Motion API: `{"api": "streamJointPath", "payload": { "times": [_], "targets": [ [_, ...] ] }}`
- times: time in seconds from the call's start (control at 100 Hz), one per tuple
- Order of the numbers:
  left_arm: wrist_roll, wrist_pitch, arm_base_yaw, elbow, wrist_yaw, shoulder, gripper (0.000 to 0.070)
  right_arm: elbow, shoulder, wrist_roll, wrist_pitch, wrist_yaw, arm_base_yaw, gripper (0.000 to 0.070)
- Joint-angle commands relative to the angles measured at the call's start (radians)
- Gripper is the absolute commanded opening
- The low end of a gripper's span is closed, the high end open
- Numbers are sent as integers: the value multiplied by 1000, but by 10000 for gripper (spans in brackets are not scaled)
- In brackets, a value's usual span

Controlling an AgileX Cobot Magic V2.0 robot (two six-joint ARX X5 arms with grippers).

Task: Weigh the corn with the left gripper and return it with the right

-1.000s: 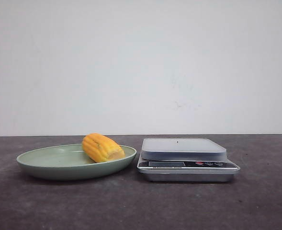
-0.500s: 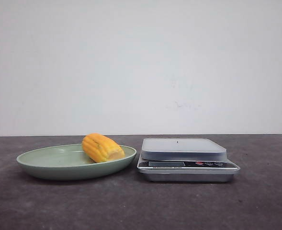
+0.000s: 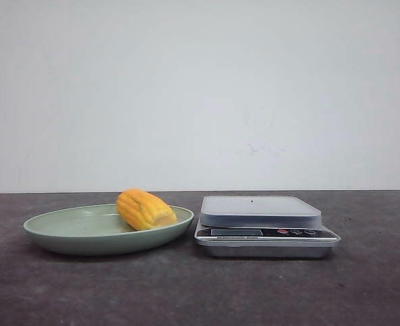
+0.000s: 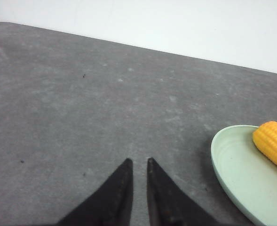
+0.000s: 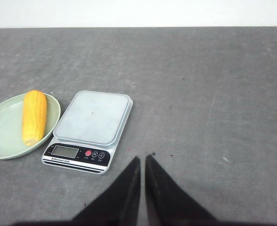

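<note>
The corn [image 3: 145,209], a stubby yellow-orange cob, lies on its side in a pale green plate [image 3: 64,234] at the left of the table. A silver digital scale [image 3: 261,212] stands just right of the plate, its platform bare. Neither gripper shows in the front view. In the left wrist view my left gripper [image 4: 138,161] is shut and empty over bare table, apart from the plate [image 4: 232,165] and corn [image 4: 272,143]. In the right wrist view my right gripper [image 5: 144,157] is shut and empty, beside the scale [image 5: 92,117], with the corn [image 5: 34,117] beyond.
The dark grey table [image 3: 200,292] runs back to a white wall [image 3: 200,95]. The scale's display and buttons [image 5: 77,153] face the robot.
</note>
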Motion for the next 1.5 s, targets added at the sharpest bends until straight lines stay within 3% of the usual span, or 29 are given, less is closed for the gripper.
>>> {"api": "streamJointPath", "payload": {
  "times": [0.0, 1.289, 1.489],
  "targets": [
    [5, -3, 1, -18, 1, -1, 12, 13, 1, 10, 11, 0, 4, 11],
    [5, -3, 1, -18, 1, -1, 12, 13, 1, 9, 11, 0, 4, 11],
    [5, -3, 1, -18, 1, -1, 12, 11, -9, -118, 61, 27, -24, 11]
  ]
}}
